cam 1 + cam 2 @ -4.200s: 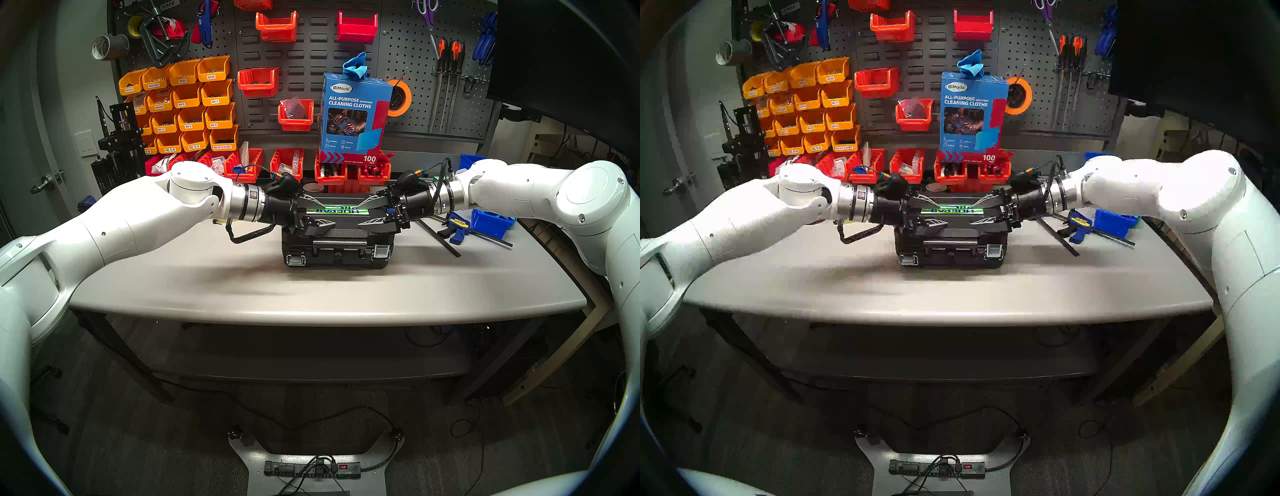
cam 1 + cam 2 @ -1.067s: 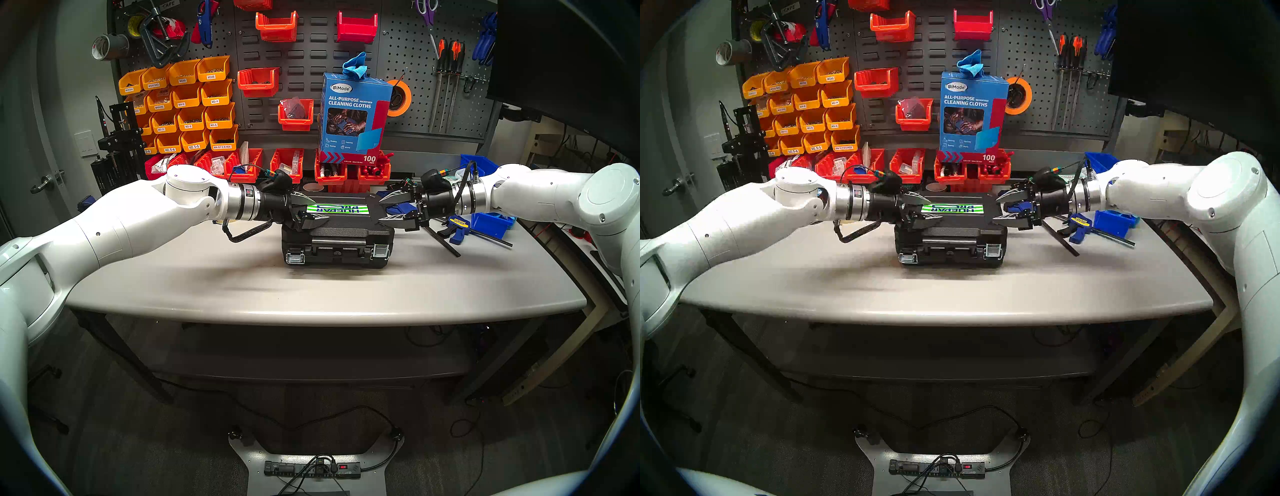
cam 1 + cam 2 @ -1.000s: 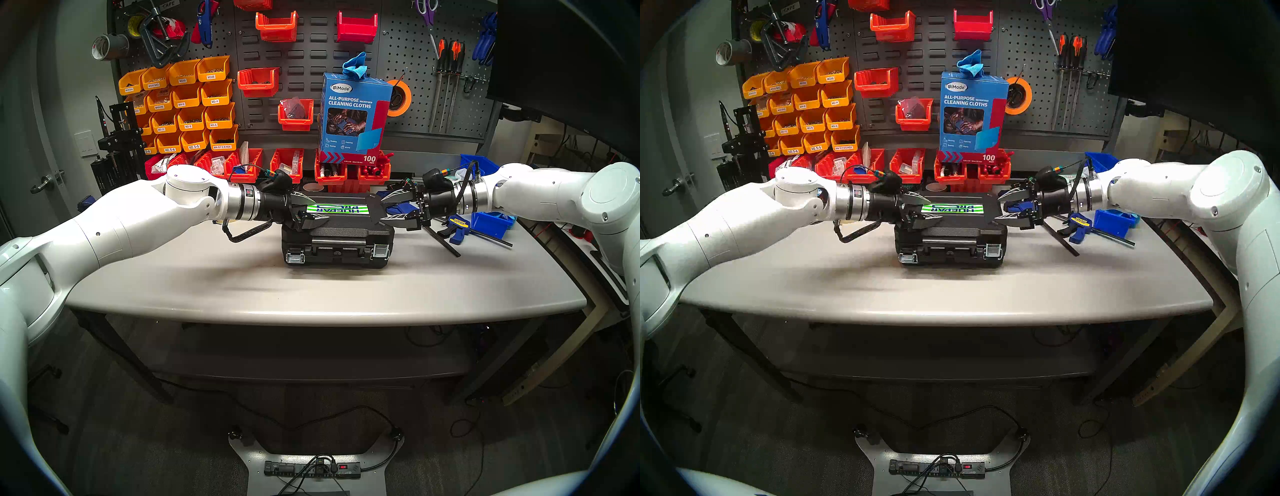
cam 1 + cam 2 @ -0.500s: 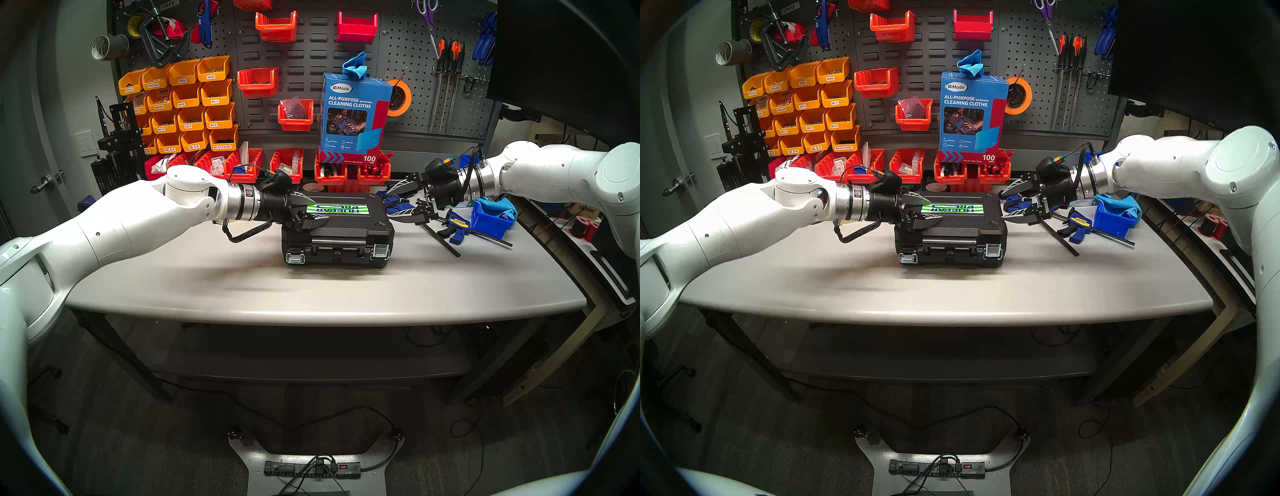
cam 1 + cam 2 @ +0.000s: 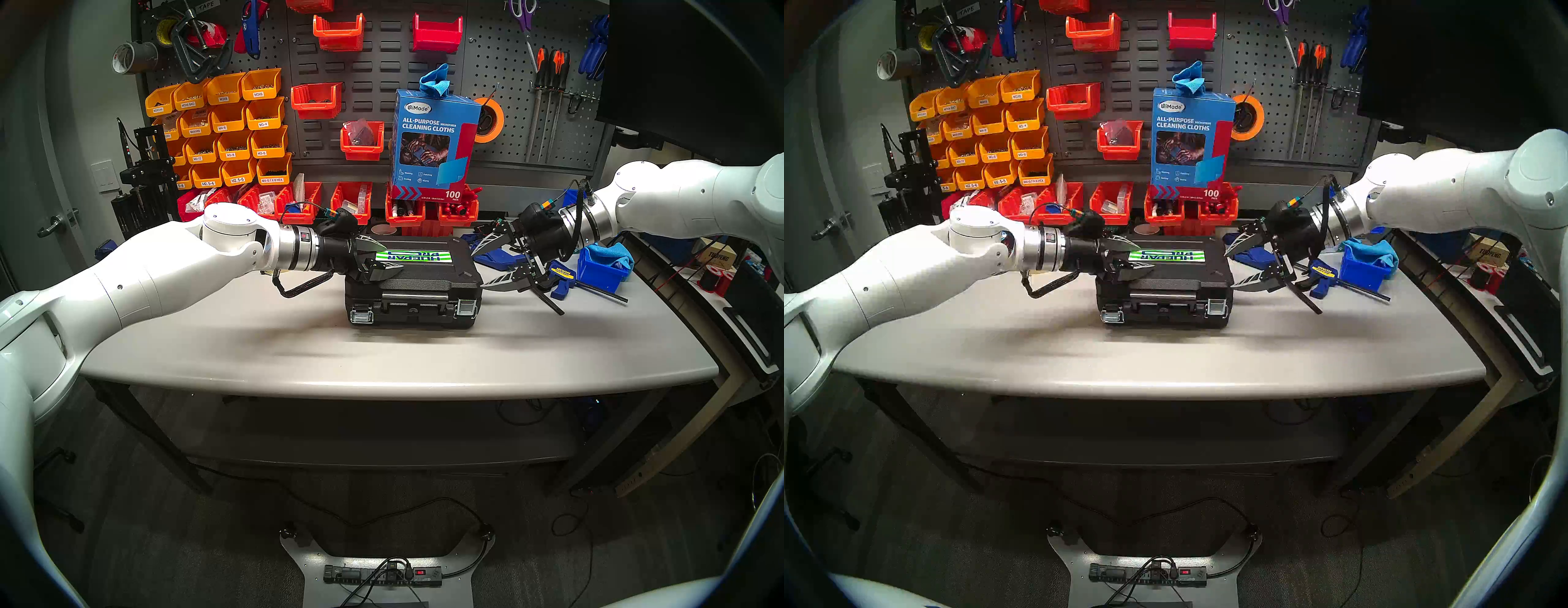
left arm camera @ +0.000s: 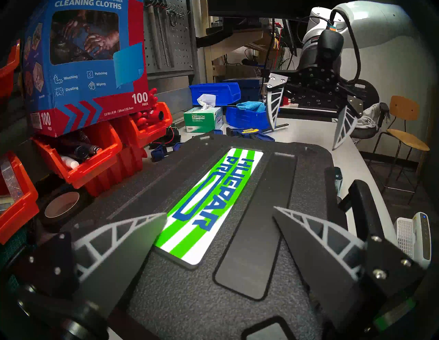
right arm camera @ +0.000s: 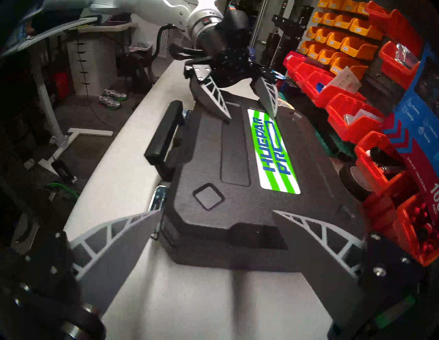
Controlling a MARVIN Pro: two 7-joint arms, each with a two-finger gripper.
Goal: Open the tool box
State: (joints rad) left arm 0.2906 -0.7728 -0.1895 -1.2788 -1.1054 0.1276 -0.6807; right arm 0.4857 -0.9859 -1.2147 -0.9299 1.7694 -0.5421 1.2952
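- The tool box (image 5: pixel 413 280) lies shut, centre frame on the bench (image 5: pixel 297 348), with its latches (image 5: pixel 466 307) facing us.
- Left claw (image 5: pixel 382 257) rests spread on the lid's left end, gripping nothing.
- Right claw (image 5: pixel 492 265) hangs spread and empty beside the box's right end.
- Step: likely lining up on the latches; next, the right claw drops to the right latch while the left steadies.

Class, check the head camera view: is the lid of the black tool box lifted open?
No, the tool box lies flat on the table with its lid down.

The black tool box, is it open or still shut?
Shut. The tool box lid lies flat on its base, with no gap showing, and both silver latches sit at the front edge.
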